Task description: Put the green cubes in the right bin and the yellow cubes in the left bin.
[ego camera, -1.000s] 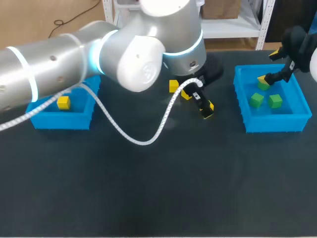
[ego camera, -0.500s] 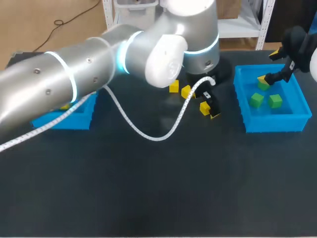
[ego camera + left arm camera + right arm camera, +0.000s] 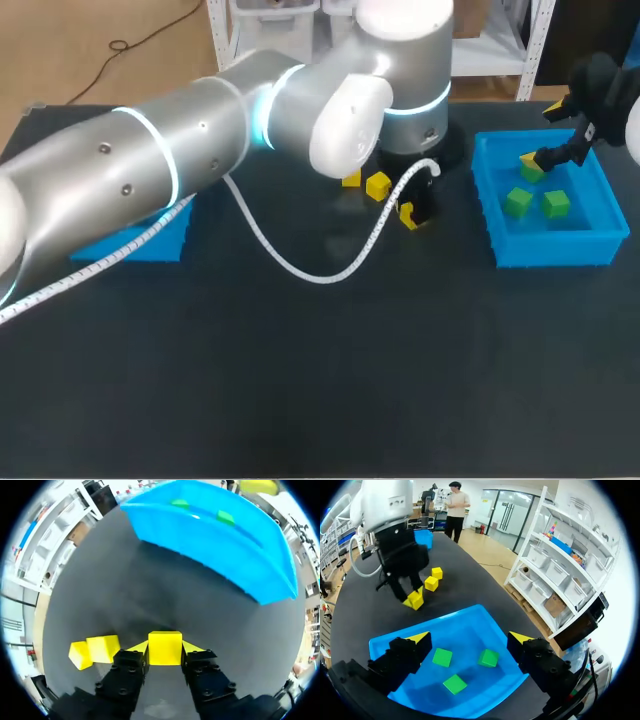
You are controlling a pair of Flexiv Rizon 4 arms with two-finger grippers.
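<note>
Holding a yellow cube (image 3: 164, 646) clamped in my left gripper (image 3: 165, 649), I judge the left bin (image 3: 172, 240) lies well apart, leftward.

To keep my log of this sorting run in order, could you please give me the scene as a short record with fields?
left gripper: shut on yellow cube
right gripper: open, over right bin
right bin: holds three green cubes
loose yellow cubes: two, on the table beside left gripper
left bin: largely hidden behind left arm; contents unseen
</note>
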